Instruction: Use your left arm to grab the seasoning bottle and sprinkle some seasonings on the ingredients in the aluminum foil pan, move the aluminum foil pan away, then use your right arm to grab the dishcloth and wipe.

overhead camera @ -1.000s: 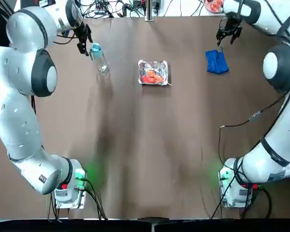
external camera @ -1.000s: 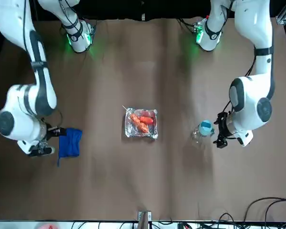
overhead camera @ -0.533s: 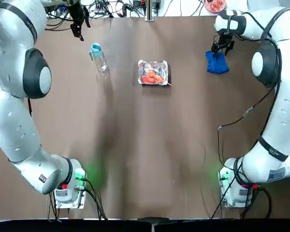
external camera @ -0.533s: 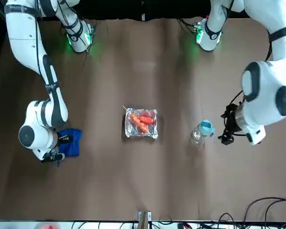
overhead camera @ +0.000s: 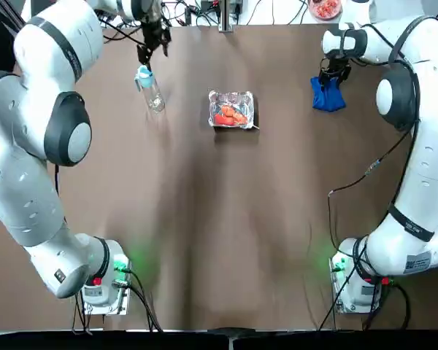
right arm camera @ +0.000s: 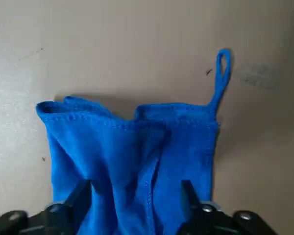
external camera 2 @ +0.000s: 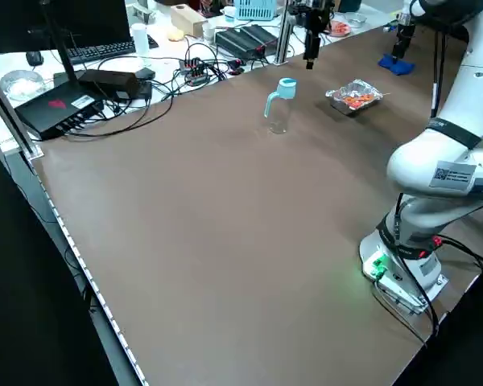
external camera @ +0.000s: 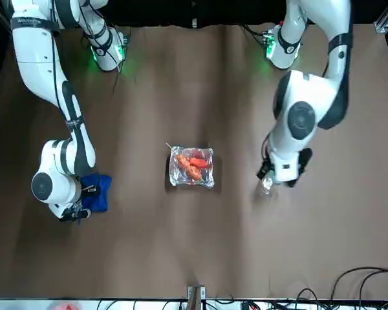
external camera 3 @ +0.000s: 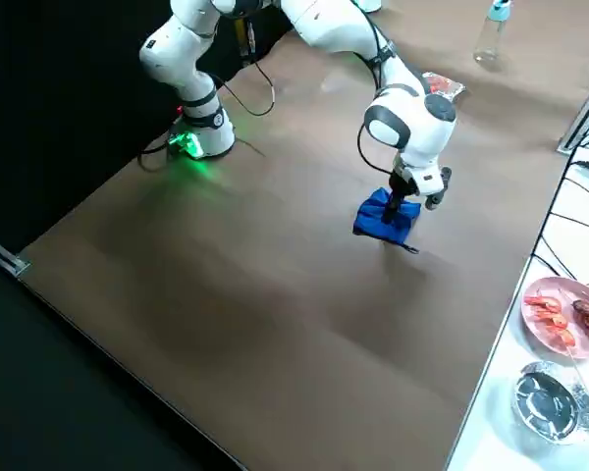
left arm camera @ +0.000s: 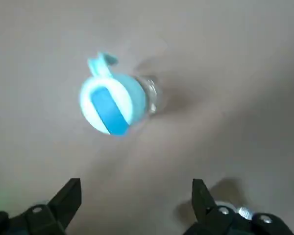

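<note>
Seasoning bottle (overhead camera: 150, 90): slim, clear, light blue cap, upright on the desk (overhead camera: 219, 219), left of the aluminum foil pan (overhead camera: 232, 109) holding orange-red ingredients (overhead camera: 231, 114).

Left end effector (left arm camera: 134, 200) above the bottle, fingers spread, nothing held. Front view hides the cap behind the arm; left wrist view shows it.

Right end effector (right arm camera: 134, 200) over the blue dishcloth (right arm camera: 132, 161), fingers apart; right wrist view shows the cloth's hanging loop.
</note>
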